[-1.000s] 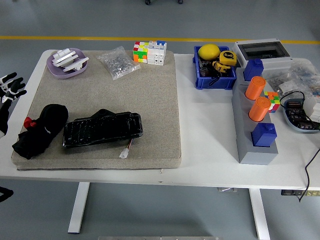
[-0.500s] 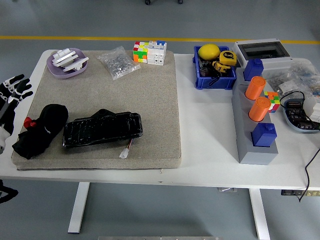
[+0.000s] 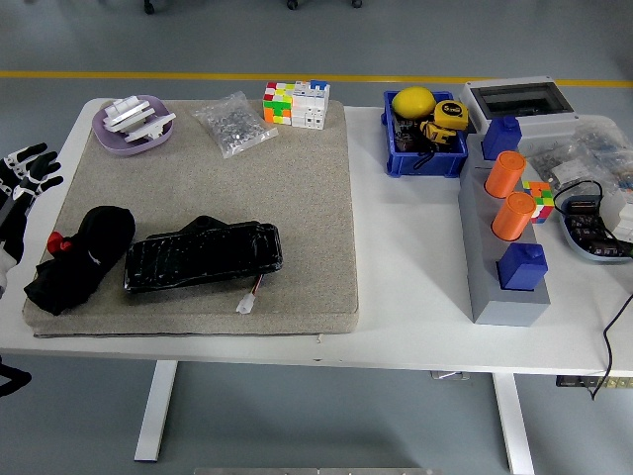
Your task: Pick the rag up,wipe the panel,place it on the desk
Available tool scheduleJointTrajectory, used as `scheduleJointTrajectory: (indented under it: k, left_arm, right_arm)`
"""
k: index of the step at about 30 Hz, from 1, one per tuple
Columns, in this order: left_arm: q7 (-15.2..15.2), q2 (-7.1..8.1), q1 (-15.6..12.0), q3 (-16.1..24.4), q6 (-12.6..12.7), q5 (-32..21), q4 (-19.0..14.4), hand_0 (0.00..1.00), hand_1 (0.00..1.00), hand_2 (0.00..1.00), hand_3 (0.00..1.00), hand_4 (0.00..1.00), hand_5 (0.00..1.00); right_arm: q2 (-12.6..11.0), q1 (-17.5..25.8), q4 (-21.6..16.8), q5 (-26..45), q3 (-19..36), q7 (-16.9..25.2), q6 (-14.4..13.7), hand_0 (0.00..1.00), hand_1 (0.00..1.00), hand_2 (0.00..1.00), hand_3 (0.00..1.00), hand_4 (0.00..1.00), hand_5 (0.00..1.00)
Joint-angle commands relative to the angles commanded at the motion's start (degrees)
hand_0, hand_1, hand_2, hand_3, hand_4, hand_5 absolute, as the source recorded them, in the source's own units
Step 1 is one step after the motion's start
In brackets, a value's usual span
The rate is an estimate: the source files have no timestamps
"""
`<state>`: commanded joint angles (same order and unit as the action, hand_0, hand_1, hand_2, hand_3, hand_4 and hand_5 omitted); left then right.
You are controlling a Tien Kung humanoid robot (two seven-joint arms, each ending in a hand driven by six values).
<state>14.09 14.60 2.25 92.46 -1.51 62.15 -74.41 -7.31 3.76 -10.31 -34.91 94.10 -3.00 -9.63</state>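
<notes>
The black rag [image 3: 79, 257] lies bunched at the front left of the grey felt mat [image 3: 247, 188], with a small red piece at its left side. Just right of it lies the glossy black panel [image 3: 203, 254], long side across, with a short white-plugged wire at its front. My left hand [image 3: 27, 174] shows at the picture's left edge, fingers spread and holding nothing. It hovers off the table's left end, to the left of and a little behind the rag, apart from it. A bit of my right hand shows at the lower left edge.
At the back of the mat stand a purple dish [image 3: 133, 124] with white parts, a clear bag of small parts [image 3: 234, 123] and puzzle cubes [image 3: 296, 104]. To the right are a blue bin [image 3: 424, 134], a grey block with orange cylinders [image 3: 509, 198] and cables.
My left hand has shifted slightly rightward, towards the table's left end, with its fingers still spread. The rag and panel have not moved.
</notes>
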Motion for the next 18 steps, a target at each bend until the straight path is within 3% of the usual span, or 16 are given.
scheduleJointTrajectory:
  k: [6,13,18]
  left_arm:
    - [-2.0,3.10,-0.4,-0.5,-0.4,-2.0,-1.8,0.695,0.756,0.735,0.726,0.998,0.563]
    - [-5.6,8.88,-2.2,-2.1,-1.4,-5.1,-5.9,0.696,0.758,0.740,0.735,0.998,0.553]
    - [-6.7,10.15,-3.9,-2.3,-1.7,-5.4,-8.3,0.698,0.759,0.740,0.735,0.998,0.548]
  right_arm:
    - [-0.2,-0.1,0.0,0.4,0.0,0.1,0.0,0.731,0.617,0.611,0.581,0.998,0.462]
    - [-0.6,-0.2,0.0,1.5,-0.6,0.1,0.0,0.733,0.616,0.611,0.582,0.998,0.463]
    - [-0.8,-0.2,0.0,2.1,-1.0,0.2,0.0,0.731,0.616,0.611,0.581,0.998,0.465]
